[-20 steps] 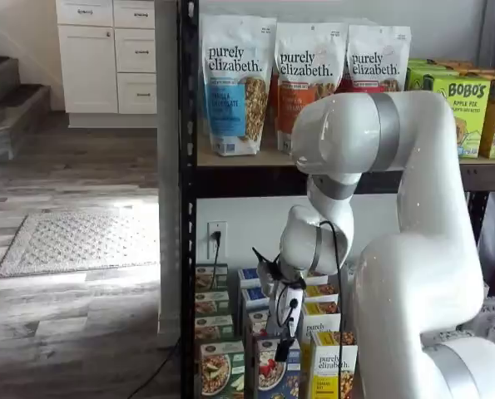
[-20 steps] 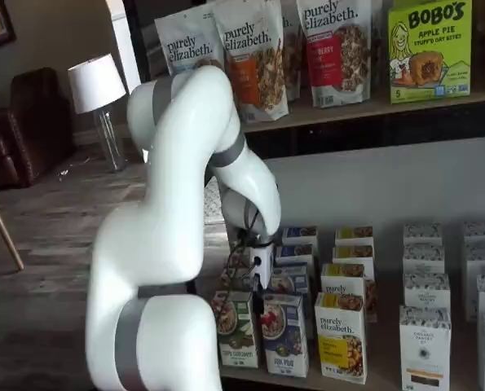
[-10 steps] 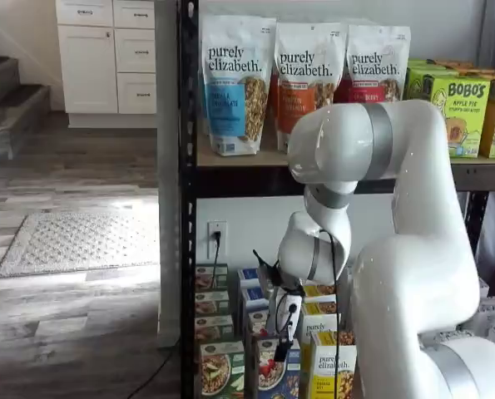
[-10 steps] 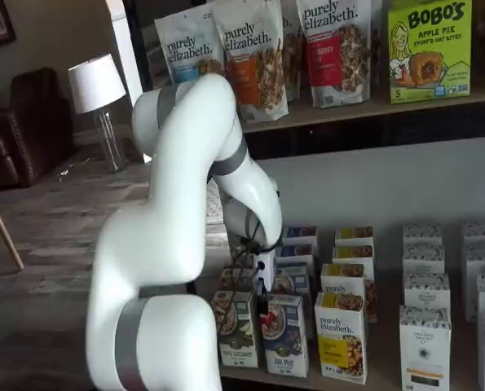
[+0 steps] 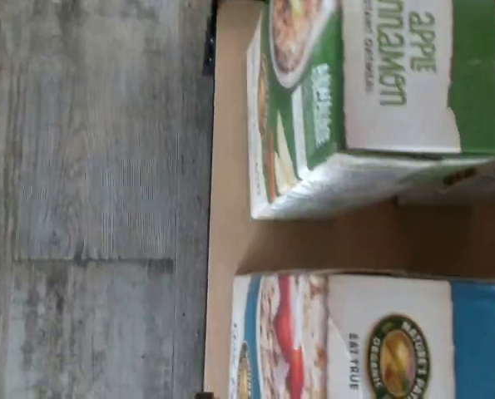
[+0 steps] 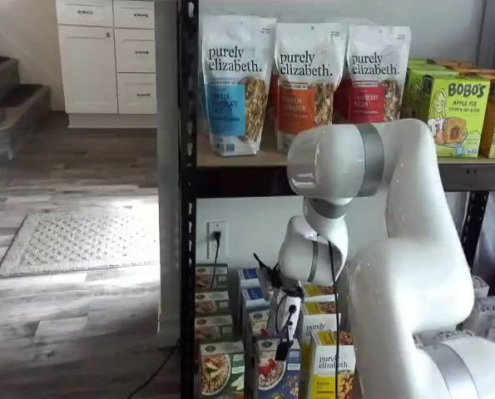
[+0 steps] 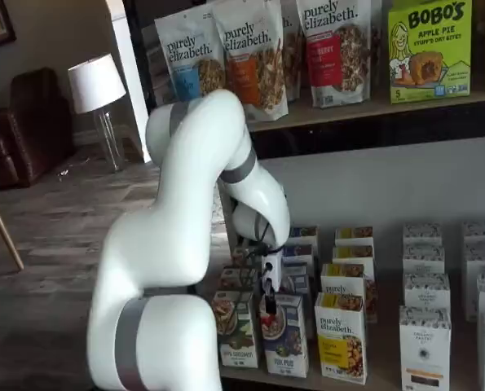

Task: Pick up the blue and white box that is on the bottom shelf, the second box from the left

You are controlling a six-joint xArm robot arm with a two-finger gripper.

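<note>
The blue and white box (image 7: 284, 342) stands at the front of the bottom shelf (image 7: 385, 358), between a green-fronted carton (image 7: 234, 326) and a yellow carton (image 7: 340, 338). It also shows in a shelf view (image 6: 272, 372). Several like it stand in a row behind it. My gripper (image 7: 268, 303) hangs just above the front blue box, and it shows in a shelf view (image 6: 281, 352) too. Its black fingers are seen side-on, so no gap can be read. The wrist view shows the blue box's top (image 5: 380, 349), the green carton (image 5: 372, 100) and the tan shelf board (image 5: 226, 166).
Tall granola bags (image 6: 235, 83) and green Bobo's boxes (image 7: 428, 49) stand on the upper tier. White cartons (image 7: 425, 342) fill the bottom shelf to the right. The black rack post (image 6: 187, 208) is at the left. My white arm covers much of both shelf views.
My arm's upper joints have sunk and shifted toward the shelf. The gripper has come down a little over the front blue box.
</note>
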